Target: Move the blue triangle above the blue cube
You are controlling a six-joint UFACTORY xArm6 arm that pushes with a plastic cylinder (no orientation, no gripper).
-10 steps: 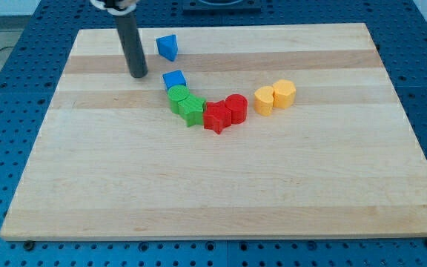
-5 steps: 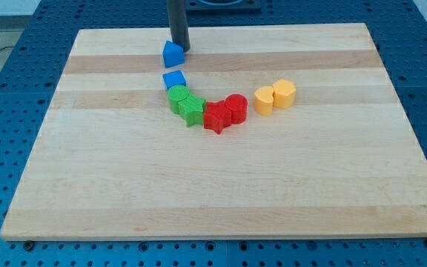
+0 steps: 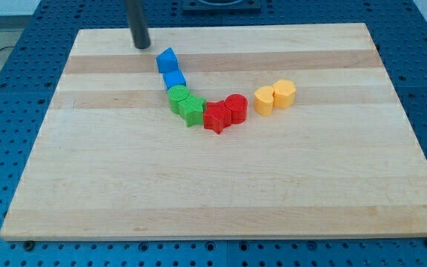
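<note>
the blue triangle (image 3: 167, 59) sat near the view's top of the wooden board (image 3: 87, 185), just above the blue cube (image 3: 173, 79) and touching it or very nearly so, a shade to the view's left of it. below the cube the chain ran on: two green blocks (image 3: 184, 104), then two red blocks (image 3: 225, 113), with two yellow blocks (image 3: 275, 96) a little apart to the view's right.

my tip (image 3: 140, 46) stood up and to the view's left of the triangle, apart from it, close to the board's top edge. there was no pincer on this arm, only the bare rod, so nothing opened, closed or held anything.

to my eye the placing looked about done. if any trimming was wanted, it would call for a light nudge from the triangle's left side, short enough not to jog the cube into the greens.

room was tight above: the top edge lay just beyond the tip. the view's left and the whole lower half of the board were open for swinging round.
</note>
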